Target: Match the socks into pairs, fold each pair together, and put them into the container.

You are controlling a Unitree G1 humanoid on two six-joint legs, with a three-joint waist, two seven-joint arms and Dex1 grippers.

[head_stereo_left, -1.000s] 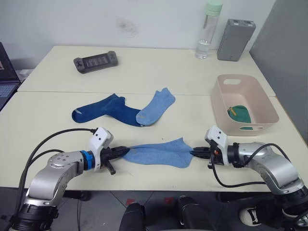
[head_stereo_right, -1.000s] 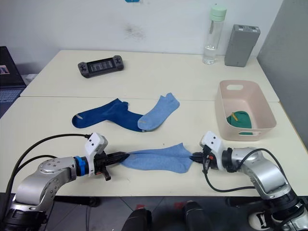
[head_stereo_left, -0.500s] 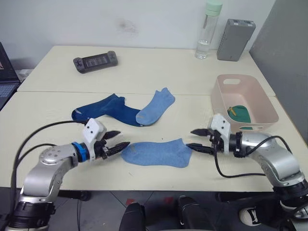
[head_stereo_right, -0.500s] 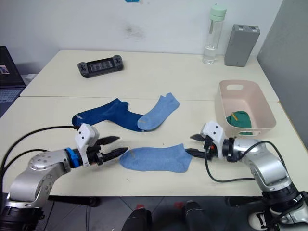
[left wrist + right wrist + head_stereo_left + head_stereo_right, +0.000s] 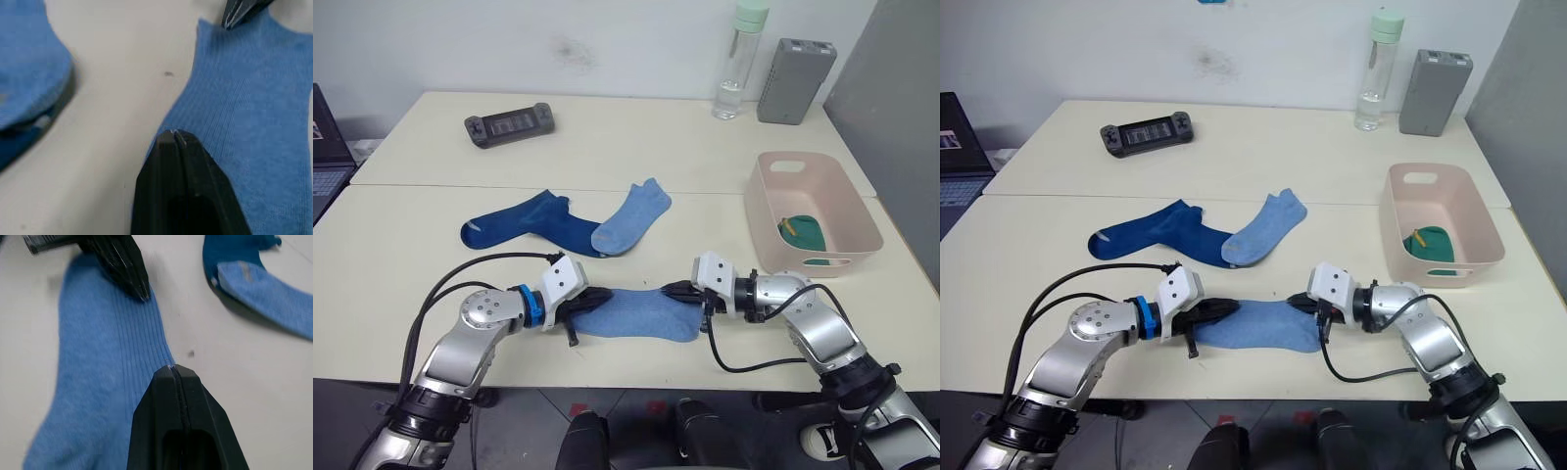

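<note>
Sock (image 5: 641,315) lies flat on the table (image 5: 401,284). Left end effector (image 5: 590,299) and right end effector (image 5: 671,290), both pressed together, touch its opposite ends.

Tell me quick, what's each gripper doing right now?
Left gripper: shut on the near light blue sock, at its edge.
Right gripper: shut on the same sock's opposite end.

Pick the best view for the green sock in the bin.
Right eye view: the green sock lies visible inside the pink bin, yellow mark showing. Left eye view shows the same, slightly more hidden by the near wall.
</note>
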